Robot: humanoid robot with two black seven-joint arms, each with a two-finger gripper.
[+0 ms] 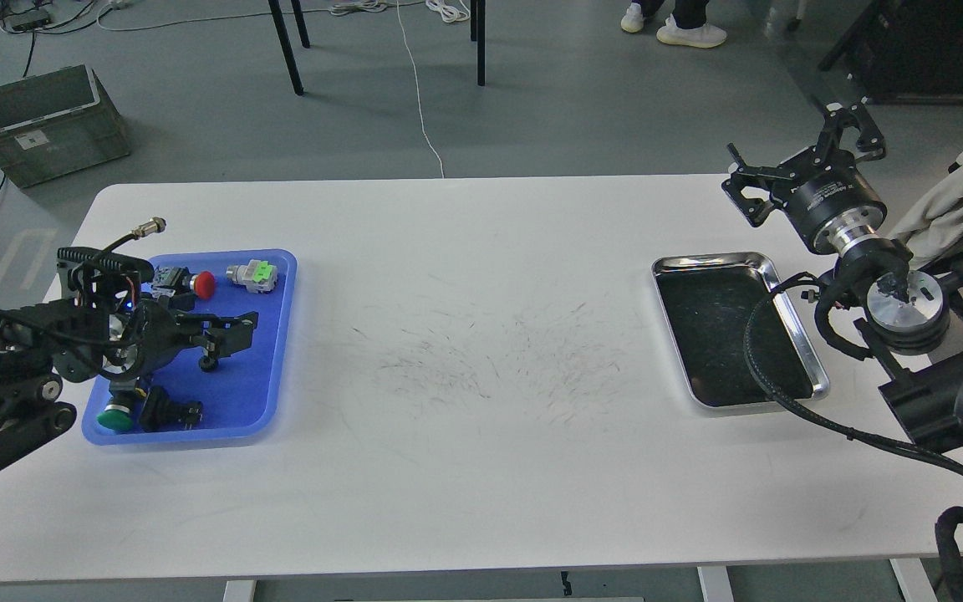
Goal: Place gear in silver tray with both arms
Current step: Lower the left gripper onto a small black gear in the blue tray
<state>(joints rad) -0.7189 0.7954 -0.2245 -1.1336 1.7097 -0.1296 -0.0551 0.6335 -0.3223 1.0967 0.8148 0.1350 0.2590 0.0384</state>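
Observation:
A small black gear [209,364] lies on the blue plastic tray [257,378] at the table's left. My left gripper [233,332] hangs low over the tray's middle, just above that gear, with its fingers apart. It covers the spot where a second gear lay, and that gear is hidden. The silver tray [711,261] sits at the right of the table with nothing in it. My right gripper [796,155] is open and empty, raised beyond the silver tray's far right corner.
The blue tray also holds push-button switches with a red cap [205,284], a green cap [115,418] and a grey-and-green part [254,274]. My right arm's cable [770,393] drapes over the silver tray's right rim. The white table [481,351] is scuffed in the middle.

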